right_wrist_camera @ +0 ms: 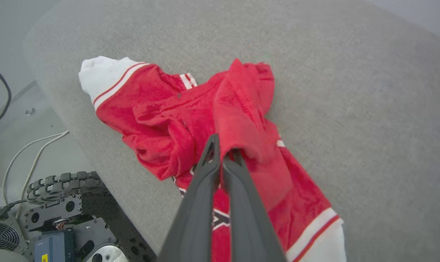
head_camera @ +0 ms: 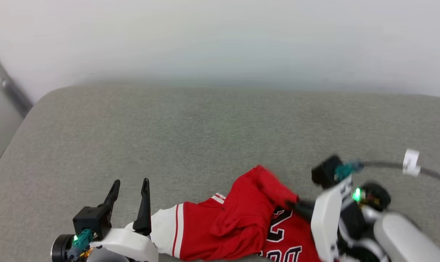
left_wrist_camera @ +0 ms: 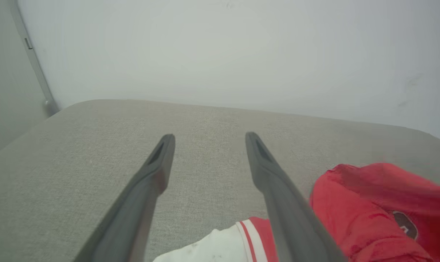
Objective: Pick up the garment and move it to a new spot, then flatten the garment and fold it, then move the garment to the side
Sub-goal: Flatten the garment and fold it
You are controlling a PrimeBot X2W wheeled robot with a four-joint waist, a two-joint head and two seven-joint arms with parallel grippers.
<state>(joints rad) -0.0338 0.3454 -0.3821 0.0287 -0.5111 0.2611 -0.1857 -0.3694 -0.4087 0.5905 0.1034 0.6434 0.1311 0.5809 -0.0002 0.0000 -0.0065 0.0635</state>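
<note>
**Right hand** [right_wrist_camera: 223, 154] [head_camera: 292, 203]: two long dark fingers pressed together, clamped on a raised fold of the garment.

**Thin red short-sleeved jersey shirt, white sleeves, red-and-white stripe trim, black-and-white block lettering** [right_wrist_camera: 161, 112] [head_camera: 234, 225] [left_wrist_camera: 369, 203]: crumpled, lying at the near edge of the cushion, right of its middle. The pinched fold is lifted into a peak. One white sleeve reaches towards the left hand; the other lies at the opposite end, just right of the right hand's fingers in the right wrist view.

**Left hand** [head_camera: 129, 187] [left_wrist_camera: 209, 142]: fingers spread apart, holding nothing, over the near edge, just beside the white sleeve.

**Grey woven-fabric cushion with rounded corners** [head_camera: 191, 138] [left_wrist_camera: 78, 153] [right_wrist_camera: 351, 91]: carries the shirt.

**Dark cable with white tag** [head_camera: 411, 162]: behind the right arm.
</note>
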